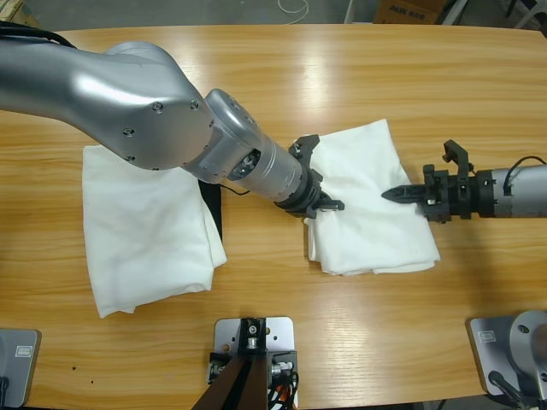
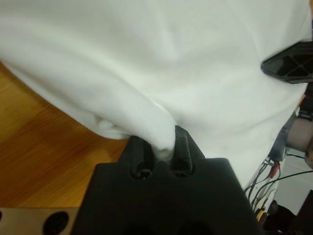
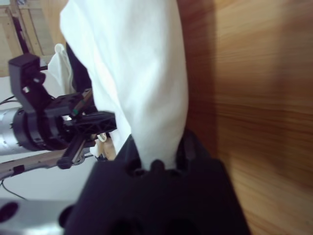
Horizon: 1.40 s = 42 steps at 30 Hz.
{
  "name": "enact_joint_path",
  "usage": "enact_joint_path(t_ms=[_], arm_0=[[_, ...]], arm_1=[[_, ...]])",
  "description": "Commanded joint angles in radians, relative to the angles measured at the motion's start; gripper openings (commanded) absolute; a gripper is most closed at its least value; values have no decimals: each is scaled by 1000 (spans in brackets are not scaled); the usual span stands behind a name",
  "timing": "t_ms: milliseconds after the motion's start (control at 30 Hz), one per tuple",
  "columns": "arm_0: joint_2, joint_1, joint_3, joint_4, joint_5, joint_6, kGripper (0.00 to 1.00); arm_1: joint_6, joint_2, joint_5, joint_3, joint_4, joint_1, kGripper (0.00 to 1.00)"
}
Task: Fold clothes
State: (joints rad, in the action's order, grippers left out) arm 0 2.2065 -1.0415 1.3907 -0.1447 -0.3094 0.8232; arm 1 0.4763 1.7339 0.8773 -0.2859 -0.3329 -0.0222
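A folded white shirt [image 1: 367, 243] lies right of the table's middle. My left gripper [image 1: 329, 205], on the big arm from the upper left, is shut on a pinch of its left edge; the left wrist view shows the cloth [image 2: 146, 58] bunched in that gripper [image 2: 161, 147]. From the right, my right gripper [image 1: 395, 195] is shut on the same shirt's right part. Its wrist view shows a raised fold [image 3: 137, 58] running up from the gripper [image 3: 159, 156], with the left gripper [image 3: 95, 122] beyond. A second white shirt [image 1: 145, 222] lies loosely folded at the left, partly under the big arm.
A flat black object [image 1: 214, 205] shows under the left shirt's right edge. Bare wooden table [image 1: 359, 77] runs along the far side and in front of both shirts. Boxes and a white cable lie beyond the far edge.
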Motion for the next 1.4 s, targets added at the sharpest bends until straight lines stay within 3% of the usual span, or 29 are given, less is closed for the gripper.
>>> enact_joint_path(t_ms=[33, 367, 633, 967, 1167, 1400], arm_0=[[19, -23, -7, -10, 17, -14, 0], [-213, 29, -18, -182, 87, -112, 0], [-312, 43, -94, -237, 111, -133, 0], [-375, 58, -212, -234, 160, -125, 0], [-566, 193, -331, -241, 205, -154, 0], [-909, 359, -414, -432, 240, -223, 0]], arm_1=[[-3, -81, 23, 1, 7, -9, 0], [141, -197, -58, -127, 125, -262, 0], [200, -146, -123, -411, 246, -445, 0], [245, -103, -188, -888, 523, -662, 0], [248, -54, -222, -1154, 693, -792, 0], [265, 50, -252, -1284, 707, -891, 0]])
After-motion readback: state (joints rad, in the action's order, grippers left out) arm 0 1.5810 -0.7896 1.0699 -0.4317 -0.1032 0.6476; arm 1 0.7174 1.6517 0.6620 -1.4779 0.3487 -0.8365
